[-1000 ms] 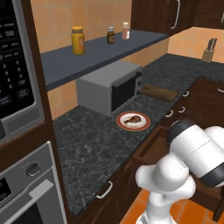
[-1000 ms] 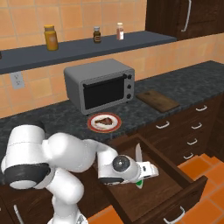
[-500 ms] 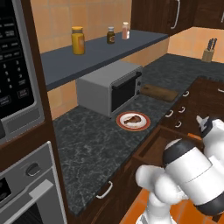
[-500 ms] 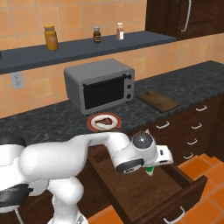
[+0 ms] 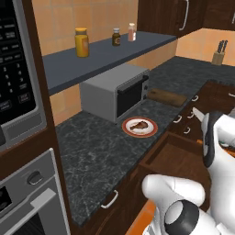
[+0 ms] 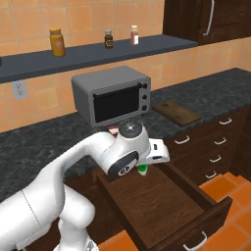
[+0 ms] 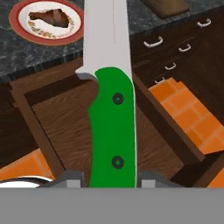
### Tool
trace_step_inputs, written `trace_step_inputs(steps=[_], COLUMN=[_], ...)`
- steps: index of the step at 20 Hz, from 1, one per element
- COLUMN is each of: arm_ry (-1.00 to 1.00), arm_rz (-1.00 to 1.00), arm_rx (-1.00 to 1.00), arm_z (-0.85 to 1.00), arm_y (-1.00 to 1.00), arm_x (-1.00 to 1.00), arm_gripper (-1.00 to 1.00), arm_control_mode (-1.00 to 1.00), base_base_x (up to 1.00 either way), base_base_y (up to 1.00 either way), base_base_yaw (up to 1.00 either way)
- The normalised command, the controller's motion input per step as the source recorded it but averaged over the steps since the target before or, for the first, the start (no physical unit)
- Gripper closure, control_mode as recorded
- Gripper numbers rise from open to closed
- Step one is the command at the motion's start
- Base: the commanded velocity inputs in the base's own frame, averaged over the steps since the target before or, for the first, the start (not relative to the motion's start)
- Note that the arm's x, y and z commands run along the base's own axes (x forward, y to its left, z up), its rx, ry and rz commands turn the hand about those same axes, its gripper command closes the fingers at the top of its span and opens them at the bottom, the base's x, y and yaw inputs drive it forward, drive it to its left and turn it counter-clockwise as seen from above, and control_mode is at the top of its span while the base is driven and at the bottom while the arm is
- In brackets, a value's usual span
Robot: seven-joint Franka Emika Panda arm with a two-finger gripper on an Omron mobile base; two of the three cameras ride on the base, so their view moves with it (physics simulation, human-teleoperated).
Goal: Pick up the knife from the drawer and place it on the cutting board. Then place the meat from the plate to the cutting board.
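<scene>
My gripper (image 7: 112, 178) is shut on the knife's bright green handle (image 7: 113, 131), and the silver blade (image 7: 107, 35) points away from the hand. I hold the knife (image 6: 142, 169) in the air above the open drawer (image 6: 162, 201), whose brown inside (image 7: 65, 127) lies bare beneath it. In the left base view the blade tip (image 5: 197, 113) pokes out beside my white arm. The plate (image 5: 139, 127) sits on the counter behind the drawer with the meat (image 5: 137, 125) on it. In the hand view the plate (image 7: 26, 33) and the meat (image 7: 51, 17) lie beside the blade. The cutting board (image 6: 176, 112) lies to the plate's right.
A grey toaster oven (image 6: 112, 95) stands behind the plate, under a shelf (image 5: 105, 57) with jars. A knife block (image 5: 219, 53) sits on the far counter. Drawer fronts with silver handles (image 6: 220, 142) run below the cutting board. An oven (image 5: 27, 197) is at the left.
The arm has risen and carried the knife from low inside the drawer up to about counter height. The jaws have closed slightly on the handle.
</scene>
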Motion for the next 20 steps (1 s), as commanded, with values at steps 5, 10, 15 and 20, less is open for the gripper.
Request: trace_step_inputs(steps=[5,10,15,20], arm_ry=[-0.03,-0.02,-0.09,0.0], arm_rz=[0.14,0.19,0.13,0.0], arm_rx=[0.06,0.07,0.01,0.0], arm_z=[0.12,0.36,0.44,0.0], arm_y=[0.9,0.86,0.12,0.0], arm_x=[0.0,-0.11,-0.22,0.0], arm_gripper=[1.0,1.0,1.0,1.0], arm_control_mode=[-1.0,-1.0,1.0,1.0], base_base_x=[0.0,0.0,-0.35,-1.0], base_base_y=[0.0,0.0,-0.09,-0.65], base_base_yaw=[0.0,0.0,0.07,0.05])
